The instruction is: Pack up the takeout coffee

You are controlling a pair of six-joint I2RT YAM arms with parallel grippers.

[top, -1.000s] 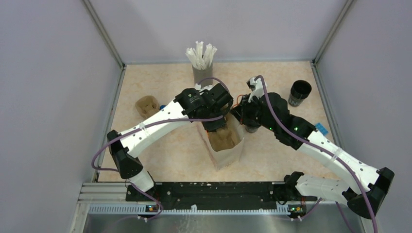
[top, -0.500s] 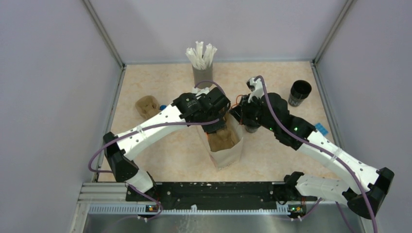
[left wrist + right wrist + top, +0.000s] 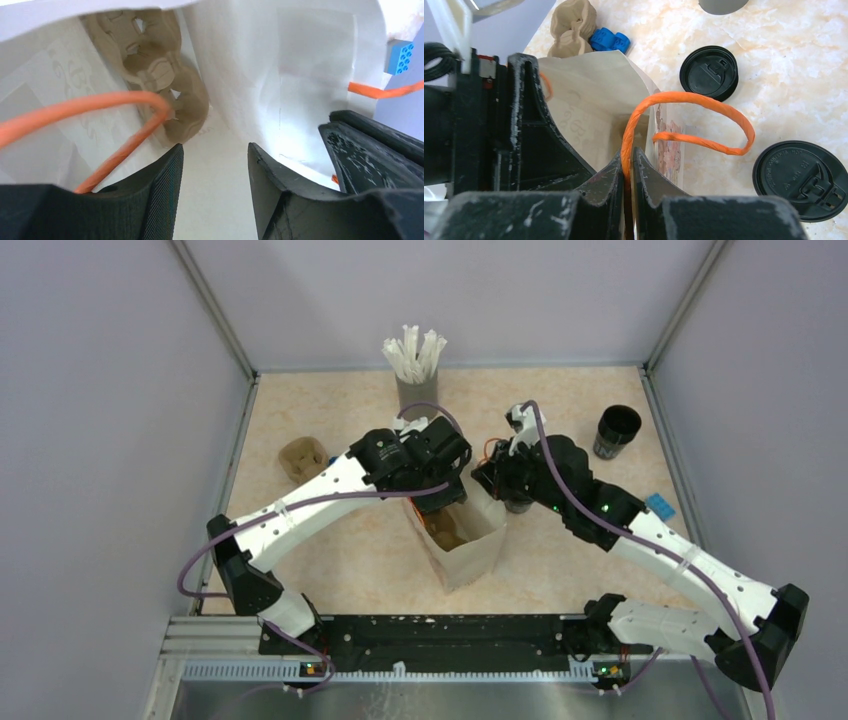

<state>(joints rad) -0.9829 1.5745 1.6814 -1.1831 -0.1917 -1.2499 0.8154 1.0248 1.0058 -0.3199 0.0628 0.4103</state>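
The takeout coffee, a black cup, stands upright and open-topped at the far right of the table, away from both grippers. A white paper bag stands open at the centre. My left gripper is over the bag's far-left rim; in the left wrist view it is open and empty inside the bag, above a brown pulp cup carrier. My right gripper is shut on the bag's orange handle and rim, at the bag's right side.
A grey holder of white straws stands at the back. A second brown carrier lies left of the bag. Two black lids lie right of the bag. Blue bricks lie on the table.
My left gripper has stayed at the far left of the bag's mouth. The brown carrier now lies lower in the bag. The right arm holds still.
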